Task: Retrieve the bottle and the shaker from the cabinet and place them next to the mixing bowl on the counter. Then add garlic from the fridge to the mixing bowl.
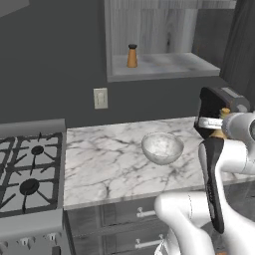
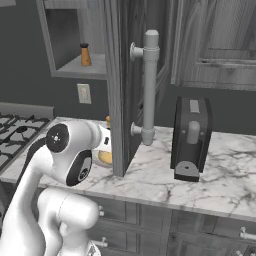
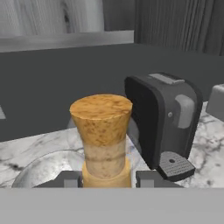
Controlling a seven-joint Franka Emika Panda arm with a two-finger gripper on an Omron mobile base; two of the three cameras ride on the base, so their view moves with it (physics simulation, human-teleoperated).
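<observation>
My gripper (image 3: pixel 107 179) is shut on the neck of the golden-tan bottle (image 3: pixel 104 144), whose cork stopper rises between the fingers. The held bottle (image 1: pixel 218 133) hangs over the right part of the white marble counter (image 1: pixel 109 159), just right of the glassy mixing bowl (image 1: pixel 162 147); the bowl's rim (image 3: pixel 43 168) shows low at the left of the hand view. A golden part of the bottle (image 2: pixel 105 158) peeks out behind my arm. The small orange-brown shaker (image 1: pixel 132 56) with its dark cap stands upright in the grey cabinet niche (image 1: pixel 164 64), also seen as the shaker (image 2: pixel 85 55) at upper left.
A black countertop appliance (image 1: pixel 219 102) stands close behind the gripper, the same appliance (image 2: pixel 191 137) (image 3: pixel 164 118). The open cabinet door (image 2: pixel 122 85) with its long grey handle (image 2: pixel 150 85) juts out over the counter. A gas stove (image 1: pixel 27 172) lies left of the counter.
</observation>
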